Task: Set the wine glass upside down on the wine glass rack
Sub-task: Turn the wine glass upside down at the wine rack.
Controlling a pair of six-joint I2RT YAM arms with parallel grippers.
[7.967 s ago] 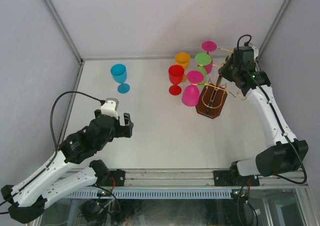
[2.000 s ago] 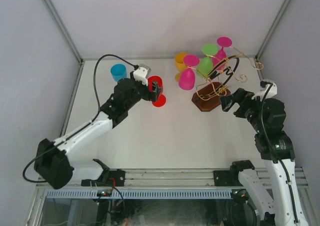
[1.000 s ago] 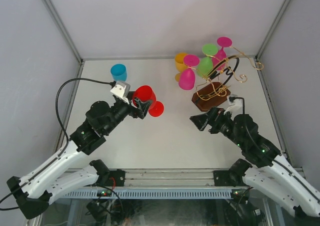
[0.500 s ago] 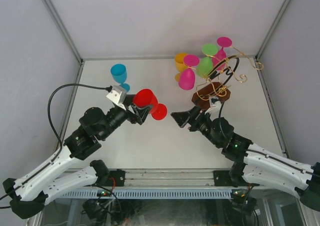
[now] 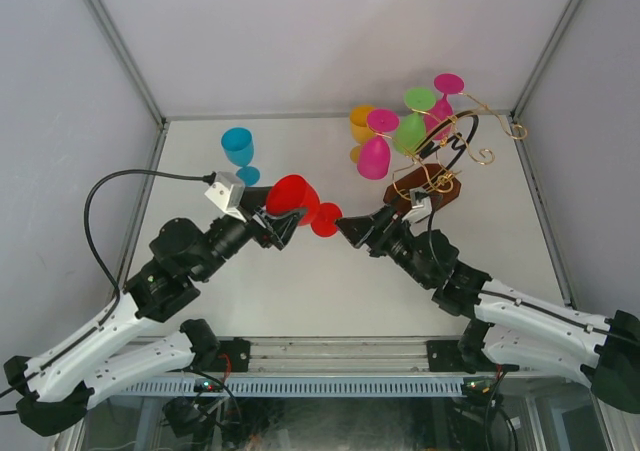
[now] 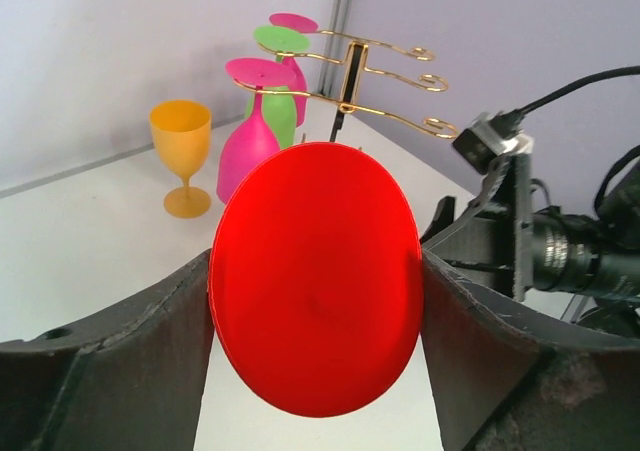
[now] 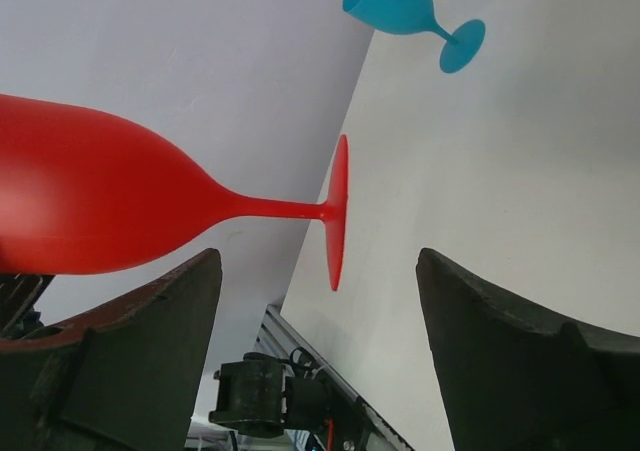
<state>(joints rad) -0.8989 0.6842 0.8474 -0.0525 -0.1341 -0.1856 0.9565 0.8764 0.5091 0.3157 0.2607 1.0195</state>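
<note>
Left arm [image 5: 105, 329]: white shell links, black joint housings. Left cable [image 5: 110, 183], thin and black, ran to small grey-white camera box [image 5: 226, 193] at wrist. Right arm [image 5: 540, 316]: same white-and-black build, with its own black right cable [image 6: 575, 83]. Left tool [image 6: 315, 261]: fingers [image 6: 110, 371] were broad matte-black wedges, edges scuffed grey. Right tool [image 7: 320, 256] matched.

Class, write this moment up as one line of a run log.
left gripper: shut on red wine glass | right gripper: open, glass foot between fingers, ungripped | wine glass rack: red glass not yet hung
</note>
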